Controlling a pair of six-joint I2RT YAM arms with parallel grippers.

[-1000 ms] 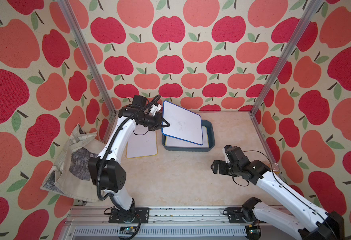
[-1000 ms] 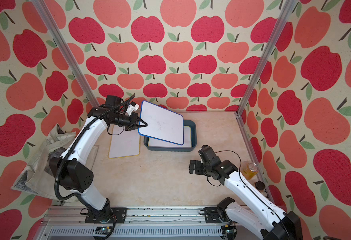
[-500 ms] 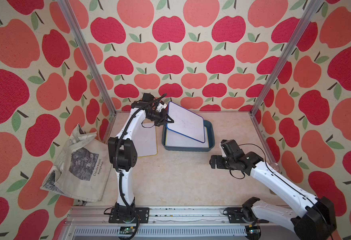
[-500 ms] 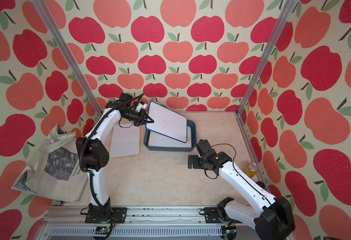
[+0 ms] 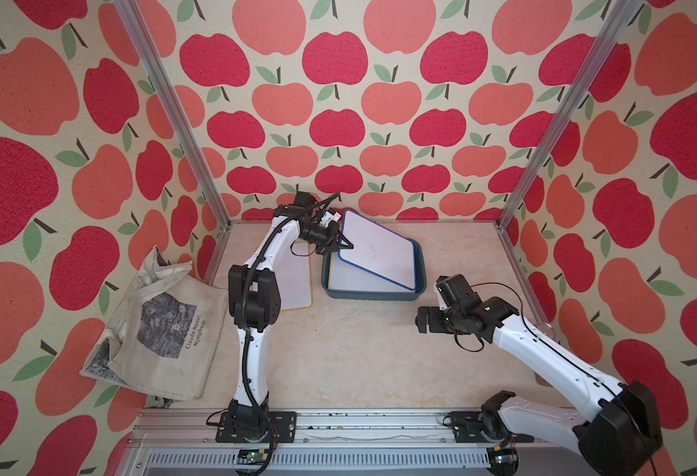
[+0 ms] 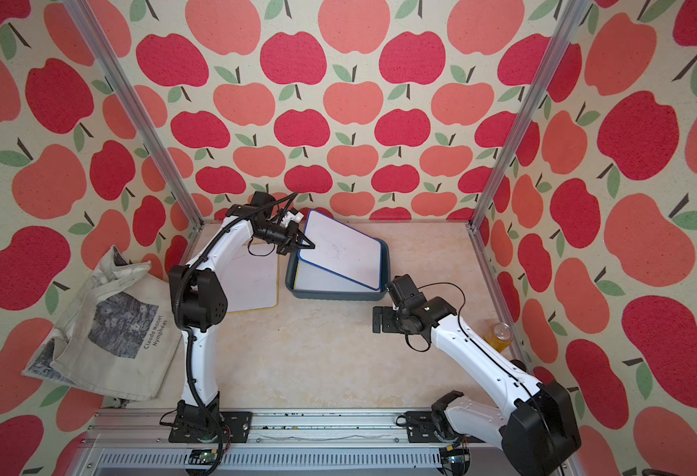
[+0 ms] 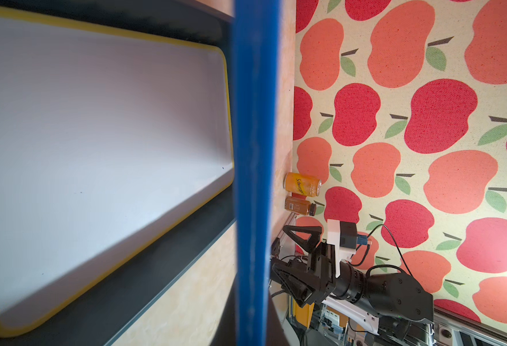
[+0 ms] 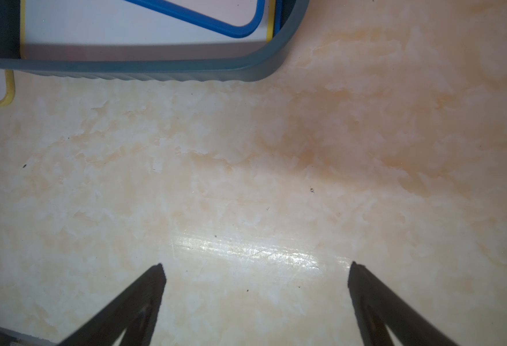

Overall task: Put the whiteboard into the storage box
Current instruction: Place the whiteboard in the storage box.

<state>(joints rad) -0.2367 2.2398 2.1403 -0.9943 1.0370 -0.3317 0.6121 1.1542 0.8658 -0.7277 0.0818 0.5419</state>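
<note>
Boxed whiteboard partly hidden under blue-rimmed whiteboard

White shells worn by the left arm and right arm, joints housed in black blocks, a ribbed black cable strung along the left arm, triangular black fingers, bases bolted to black plates.

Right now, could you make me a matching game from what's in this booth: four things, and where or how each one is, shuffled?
1. blue-edged whiteboard
2. right claw
3. tote bag
4. orange can

A. open above bare tabletop
B. slumped against the wall near the left arm
C. tilted over the storage box, pinched by the left claw
D. next to a brown bottle

Pairs: 1-C, 2-A, 3-B, 4-D
</note>
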